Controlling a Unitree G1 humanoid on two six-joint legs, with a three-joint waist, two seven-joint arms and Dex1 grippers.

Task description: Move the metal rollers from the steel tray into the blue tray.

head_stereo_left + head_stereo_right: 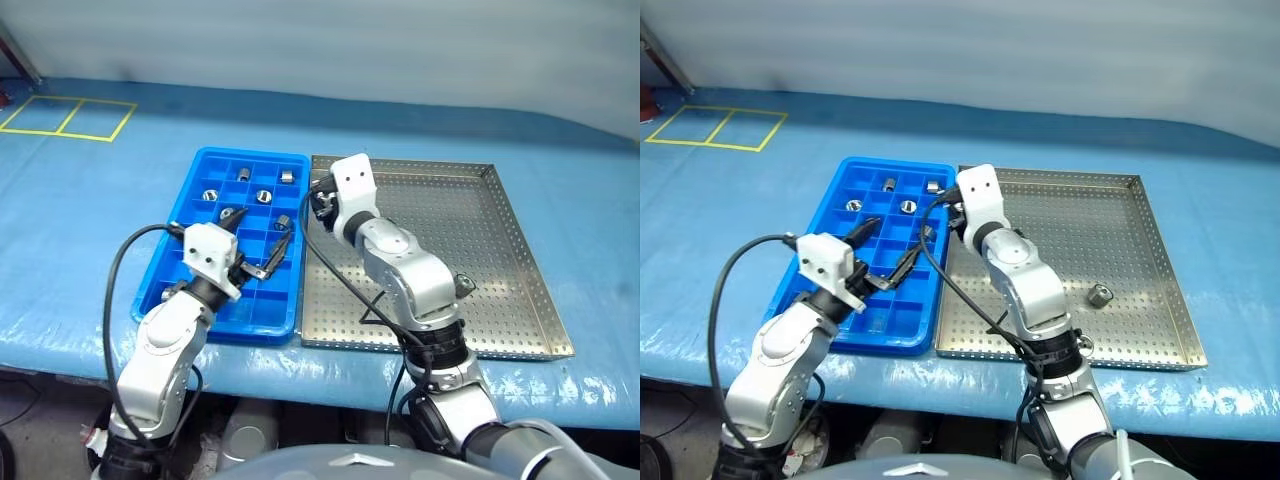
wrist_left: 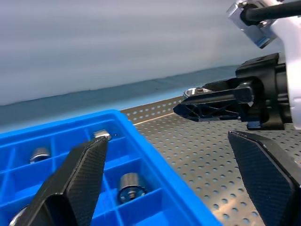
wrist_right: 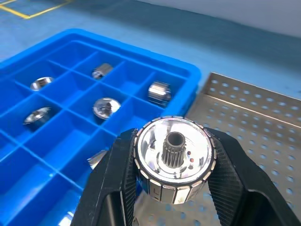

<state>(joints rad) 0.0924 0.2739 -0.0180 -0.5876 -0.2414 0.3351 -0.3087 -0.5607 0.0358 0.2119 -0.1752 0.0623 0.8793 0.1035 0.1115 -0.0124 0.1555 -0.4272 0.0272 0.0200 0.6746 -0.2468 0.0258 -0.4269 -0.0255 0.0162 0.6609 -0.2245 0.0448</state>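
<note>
Nearest the camera, the left gripper (image 1: 258, 245) hangs over the near half of the blue tray (image 1: 160, 283), its two black textured fingers spread wide with nothing between them. Just beyond it, the right gripper (image 3: 173, 188) is clamped on a metal roller (image 3: 174, 157), and the right wrist view shows it well: a shiny silver cylinder with a ribbed outer wall, a polished face and a small toothed hub around the centre hole. That held roller sits above the seam where the blue tray meets the steel tray (image 1: 520, 265), at their far ends.

The blue tray is glossy moulded plastic, cut into a grid of small square compartments. In its far rows lie more rollers (image 1: 264, 196), one to a cell, some on end, some on their sides. At least five, though the nearest cells are partly hidden by the left arm.

The steel tray is dull silver-grey sheet, floor punched with even rows of dots, low folded rim. One loose roller (image 1: 1099, 295) rests on its near right part, well apart from both grippers.

Both trays sit side by side, touching, on a wrinkled blue sheet (image 1: 80, 200). Far left, yellow tape lines (image 1: 68, 116) mark out boxes. No readable writing anywhere.
</note>
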